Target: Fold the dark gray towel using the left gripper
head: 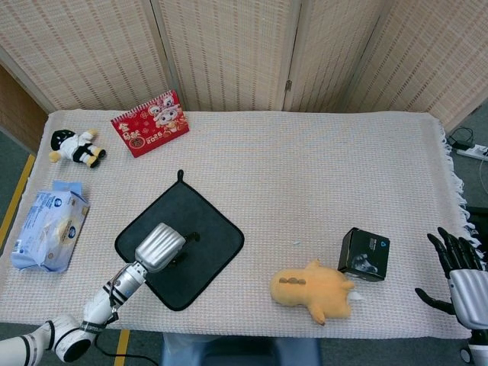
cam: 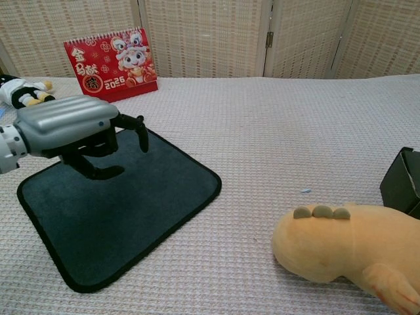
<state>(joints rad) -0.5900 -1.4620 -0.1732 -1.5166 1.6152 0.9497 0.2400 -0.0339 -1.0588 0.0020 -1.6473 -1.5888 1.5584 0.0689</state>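
The dark gray towel (head: 200, 226) (cam: 131, 200) lies flat and unfolded on the table, turned like a diamond, with a small hanging loop at its far corner. My left hand (head: 161, 246) (cam: 72, 128) hovers over the towel's left half, palm down, fingers curled downward and apart, holding nothing. My right hand (head: 462, 273) stays at the table's right edge with its fingers spread and empty; the chest view does not show it.
A yellow plush toy (head: 314, 290) (cam: 351, 249) and a black box (head: 364, 254) (cam: 401, 180) lie right of the towel. A red calendar (head: 149, 122) (cam: 111, 64), a small panda plush (head: 74, 146) and a wipes pack (head: 46, 228) sit on the left.
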